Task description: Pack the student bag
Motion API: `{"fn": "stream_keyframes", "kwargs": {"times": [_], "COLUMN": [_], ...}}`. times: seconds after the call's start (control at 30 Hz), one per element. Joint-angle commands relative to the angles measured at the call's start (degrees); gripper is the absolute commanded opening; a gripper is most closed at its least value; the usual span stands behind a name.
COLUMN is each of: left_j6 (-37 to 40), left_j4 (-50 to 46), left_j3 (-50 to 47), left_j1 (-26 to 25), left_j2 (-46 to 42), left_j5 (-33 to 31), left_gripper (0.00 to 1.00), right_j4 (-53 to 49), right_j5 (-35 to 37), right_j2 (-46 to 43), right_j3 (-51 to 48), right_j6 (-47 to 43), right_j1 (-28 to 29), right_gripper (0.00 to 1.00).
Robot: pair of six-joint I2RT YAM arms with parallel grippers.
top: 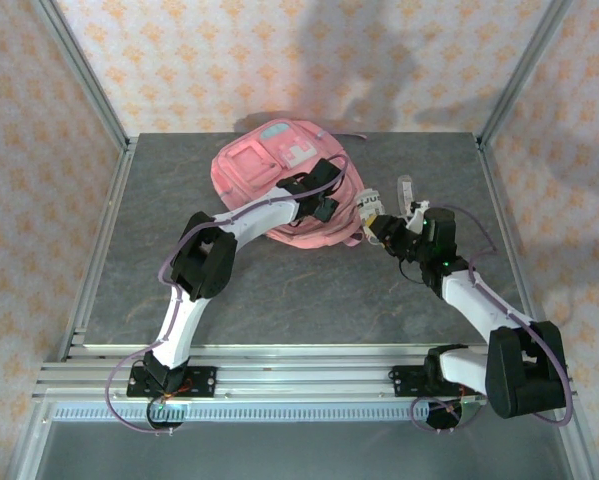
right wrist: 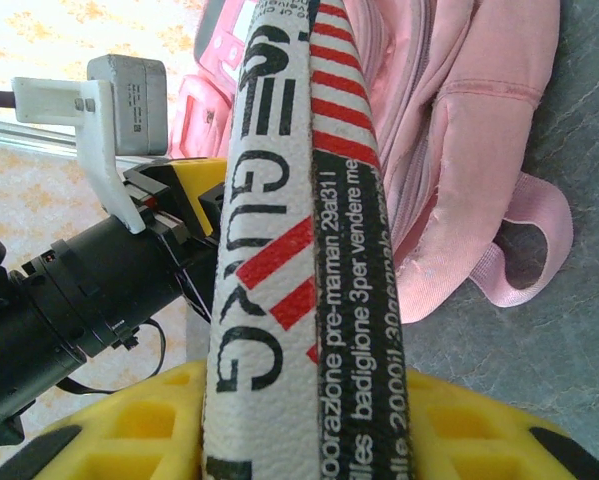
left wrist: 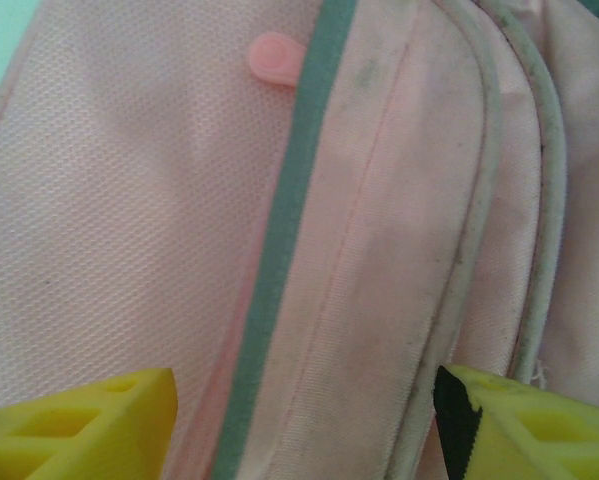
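left gripper (left wrist: 304, 400): jaws wide apart, nothing pinched; its yellow fingers (left wrist: 79, 425) hang close over pink cloth.
under it: a grey trim stripe (left wrist: 279, 230), a small pink zip pull (left wrist: 274, 58) and grubby white piping (left wrist: 479, 200) on the bag's face.
right gripper (right wrist: 304, 420): jaws closed on a printed packet (right wrist: 299, 200), white with red stripes and black lettering, standing up between the yellow pads (right wrist: 459, 430).
student bag (top: 259, 165): lying flat at the far middle of the grey table (top: 279, 290); the left arm (top: 249, 215) reaches onto its right side, and the right gripper sits just beside its right edge, near a pink strap loop (right wrist: 524, 235).
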Motion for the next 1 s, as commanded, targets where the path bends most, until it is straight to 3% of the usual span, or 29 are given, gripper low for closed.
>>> {"fn": "stream_keyframes", "kwargs": {"times": [0.0, 0.1, 0.33, 0.43, 0.57, 0.67, 0.7, 0.83, 0.9, 0.97], "left_j6": [-0.6, -0.8, 1.7, 3.2, 3.8, 6.8, 7.9, 8.3, 7.6, 7.2], "left_j4": [-0.8, -0.2, -1.7, 1.3, 3.7, 7.5, 8.1, 8.1, 7.2, 6.9], "left_j3": [0.7, 0.8, 1.4, -1.2, -3.4, -5.8, -6.2, -6.4, -5.9, -5.7], "left_j1": [-0.2, -0.2, -0.3, -0.7, -1.4, -2.7, -2.9, -2.6, -2.3, -2.2], "left_j2": [-0.3, -1.0, 2.7, 3.1, 3.3, 3.6, 4.0, 6.0, 6.0, 4.9], "left_j5": [6.5, 7.5, -4.5, -9.3, -11.1, -18.6, -20.1, -20.7, -19.9, -19.2], "left_gripper": [0.71, 0.71, 0.71, 0.71, 0.71, 0.7, 0.64, 0.11, 0.0, 0.0], "right_j4": [1.8, 2.1, 1.8, 1.5, 1.5, 1.6, 1.5, 1.2, 1.1, 1.2], "right_j5": [0.2, -0.1, -0.1, -0.1, 0.0, -0.1, -0.2, 0.0, 0.3, 0.4], "right_j2": [-1.3, -0.9, -1.3, -1.3, -1.1, -0.8, -0.6, -0.7, -1.0, -1.2], "right_j3": [-0.6, -0.7, -0.6, -0.5, -0.4, -0.2, -0.1, 0.1, -0.2, -0.5], "right_j6": [-1.2, -1.0, -1.1, -1.2, -1.2, -1.1, -1.2, -1.2, -1.3, -1.2], "right_j1": [-0.3, -0.3, -0.3, -0.4, -0.4, -0.3, -0.3, -0.3, -0.3, -0.4], "right_gripper": [0.31, 0.31, 0.3, 0.3, 0.31, 0.31, 0.31, 0.31, 0.3, 0.3]}}
